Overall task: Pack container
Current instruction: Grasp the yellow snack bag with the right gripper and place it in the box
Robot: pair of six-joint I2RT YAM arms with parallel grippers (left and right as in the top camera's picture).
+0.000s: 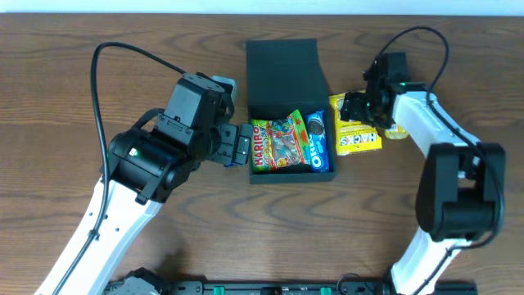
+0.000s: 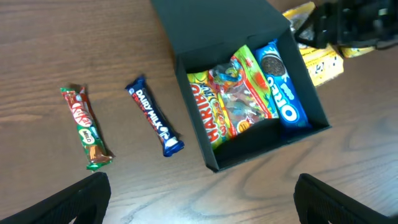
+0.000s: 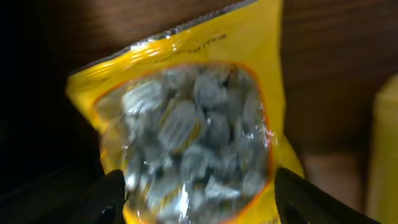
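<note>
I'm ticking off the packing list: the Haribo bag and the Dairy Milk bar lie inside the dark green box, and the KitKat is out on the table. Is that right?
Not quite. The left wrist view shows the Dairy Milk bar lying on the table beside the KitKat, outside the dark green box. The Haribo bag does lie inside.

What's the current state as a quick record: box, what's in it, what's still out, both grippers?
box: dark green box, lid open
inside: Haribo bag and Oreo pack, side by side
outside: yellow packet right of the box; Dairy Milk bar and green-and-red bar on the table, seen only by the left wrist camera
left gripper: open, empty, by the box
right gripper: open, straddling the yellow packet
</note>
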